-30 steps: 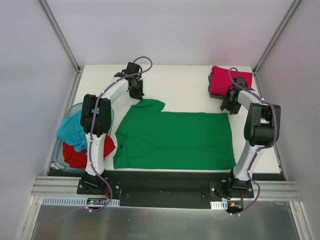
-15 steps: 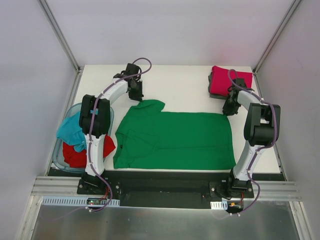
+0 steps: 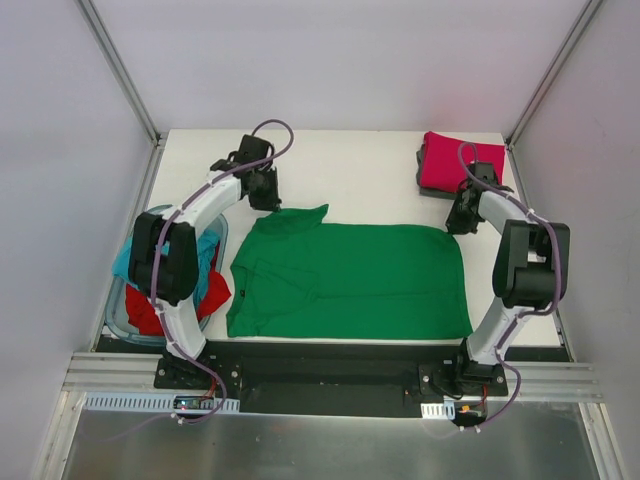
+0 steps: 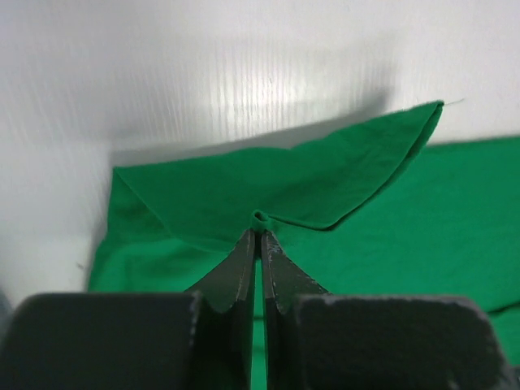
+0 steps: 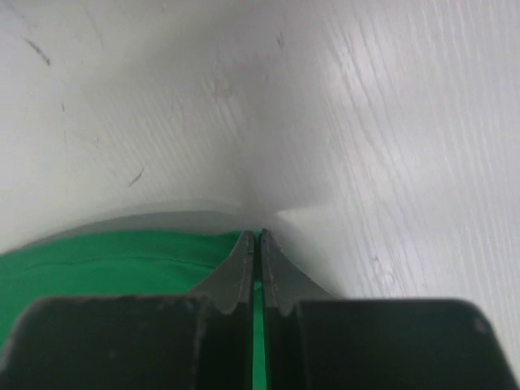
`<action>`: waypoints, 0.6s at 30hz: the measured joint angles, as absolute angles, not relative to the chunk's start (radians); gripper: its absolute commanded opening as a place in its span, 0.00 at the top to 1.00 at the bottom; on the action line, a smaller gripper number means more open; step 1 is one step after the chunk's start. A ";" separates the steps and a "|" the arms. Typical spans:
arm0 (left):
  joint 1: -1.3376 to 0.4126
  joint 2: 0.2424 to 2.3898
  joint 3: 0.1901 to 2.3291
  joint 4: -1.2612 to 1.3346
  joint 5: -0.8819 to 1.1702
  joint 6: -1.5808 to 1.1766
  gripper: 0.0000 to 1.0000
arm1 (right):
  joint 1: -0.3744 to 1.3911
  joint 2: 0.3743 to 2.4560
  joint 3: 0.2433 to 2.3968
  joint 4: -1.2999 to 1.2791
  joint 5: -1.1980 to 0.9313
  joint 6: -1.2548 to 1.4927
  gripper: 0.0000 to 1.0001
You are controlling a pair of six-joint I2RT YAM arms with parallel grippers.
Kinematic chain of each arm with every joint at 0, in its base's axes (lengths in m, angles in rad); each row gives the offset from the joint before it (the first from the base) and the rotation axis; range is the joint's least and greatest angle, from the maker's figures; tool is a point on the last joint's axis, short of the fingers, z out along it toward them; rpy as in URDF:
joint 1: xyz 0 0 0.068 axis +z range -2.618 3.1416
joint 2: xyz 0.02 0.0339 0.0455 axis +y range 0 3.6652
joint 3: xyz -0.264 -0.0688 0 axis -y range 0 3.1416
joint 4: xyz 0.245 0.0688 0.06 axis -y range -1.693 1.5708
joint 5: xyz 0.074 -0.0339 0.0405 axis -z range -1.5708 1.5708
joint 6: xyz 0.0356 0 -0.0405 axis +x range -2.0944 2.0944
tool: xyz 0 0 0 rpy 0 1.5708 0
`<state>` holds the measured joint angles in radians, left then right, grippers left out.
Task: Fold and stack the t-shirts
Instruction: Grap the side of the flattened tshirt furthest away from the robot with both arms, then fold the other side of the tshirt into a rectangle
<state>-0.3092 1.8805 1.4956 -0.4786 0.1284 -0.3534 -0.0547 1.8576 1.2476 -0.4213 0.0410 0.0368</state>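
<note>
While flat, green t-shirt (image 3: 350, 275) between grippers (image 3: 268, 203) (image 3: 457, 224).

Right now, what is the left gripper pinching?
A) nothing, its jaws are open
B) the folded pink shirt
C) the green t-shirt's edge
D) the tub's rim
C: in the left wrist view the left gripper is shut, with a small bunch of the green t-shirt cloth between its tips.

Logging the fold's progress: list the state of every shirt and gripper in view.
green t-shirt: spread out, far corners pinched.
left gripper: shut on its sleeve.
right gripper: shut on its corner.
crimson-pink t-shirt: folded, far right.
teal t-shirt: crumpled in tub.
red t-shirt: crumpled in tub.
</note>
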 measured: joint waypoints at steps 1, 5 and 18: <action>-0.315 1.852 1.468 -0.472 0.126 -0.358 1.00 | -0.055 1.834 1.230 -0.419 0.040 0.038 0.99; -0.340 1.720 1.339 -0.449 0.121 -0.385 1.00 | -0.055 1.716 1.151 -0.415 0.040 0.046 0.99; -0.381 1.239 0.899 -0.414 0.069 -0.534 1.00 | -0.055 1.528 1.024 -0.428 0.057 0.052 0.99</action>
<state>-0.3805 1.2388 0.8989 -0.4141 0.0689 -0.5343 -0.0547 1.5284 1.0245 -0.4282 0.0574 0.0521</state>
